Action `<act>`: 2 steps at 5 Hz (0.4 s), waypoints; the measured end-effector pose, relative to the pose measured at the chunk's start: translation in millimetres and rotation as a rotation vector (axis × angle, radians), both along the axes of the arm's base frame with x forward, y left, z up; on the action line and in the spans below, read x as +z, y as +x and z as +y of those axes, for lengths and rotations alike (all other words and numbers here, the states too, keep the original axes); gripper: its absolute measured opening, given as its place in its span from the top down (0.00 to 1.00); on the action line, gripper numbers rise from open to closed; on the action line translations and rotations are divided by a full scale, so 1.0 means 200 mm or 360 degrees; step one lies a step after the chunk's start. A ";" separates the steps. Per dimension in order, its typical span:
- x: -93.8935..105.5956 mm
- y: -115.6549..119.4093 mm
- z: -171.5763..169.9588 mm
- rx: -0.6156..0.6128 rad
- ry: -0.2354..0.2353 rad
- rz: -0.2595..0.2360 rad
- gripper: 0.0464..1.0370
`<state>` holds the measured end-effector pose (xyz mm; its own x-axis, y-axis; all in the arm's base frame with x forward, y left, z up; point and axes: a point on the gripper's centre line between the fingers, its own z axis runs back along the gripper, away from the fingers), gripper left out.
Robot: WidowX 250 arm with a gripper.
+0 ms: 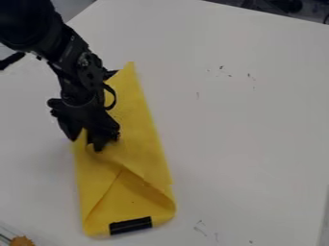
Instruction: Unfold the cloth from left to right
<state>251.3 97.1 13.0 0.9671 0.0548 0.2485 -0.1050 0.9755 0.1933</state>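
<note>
- Camera view: the black two-finger gripper (87, 143) was in the left half of the frame, a little below the middle height. It pointed down and was at the left side of the cloth, over its surface.
- Whether its jaws were open or closed, or had cloth between them, I could not tell from this picture.
- The black robot arm (69, 55) came from the upper left corner and went down at a slant to the gripper. A thin black loop of cable (114, 97) stood out on its right side, in front of the cloth.
- The long yellow cloth (143, 129) was lying from the upper middle of the frame to the lower left part, narrow and folded. Its upper end made a point.
- In the lower part of the cloth, two slanting lines of fold met below the gripper and went apart downward, one to the left edge and one to the right.
- A short black strip (130, 226) was at the bottom edge of the cloth, slightly tilted, with its right end higher.
- Under the cloth was a smooth white table (244, 144). Small dark marks (249, 75) were on it at the upper right, and some more near the bottom.
- A fuzzy orange-brown object (22, 241) was at the lower left corner.
</note>
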 end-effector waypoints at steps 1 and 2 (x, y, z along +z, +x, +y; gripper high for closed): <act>0.00 0.01 0.00 -0.0032 0.0003 0.0006 0.68; -0.01 0.01 -0.01 -0.0049 0.0004 0.0009 0.87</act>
<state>253.4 94.3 11.5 0.9697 0.0244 0.2431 -0.0737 0.9778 0.1960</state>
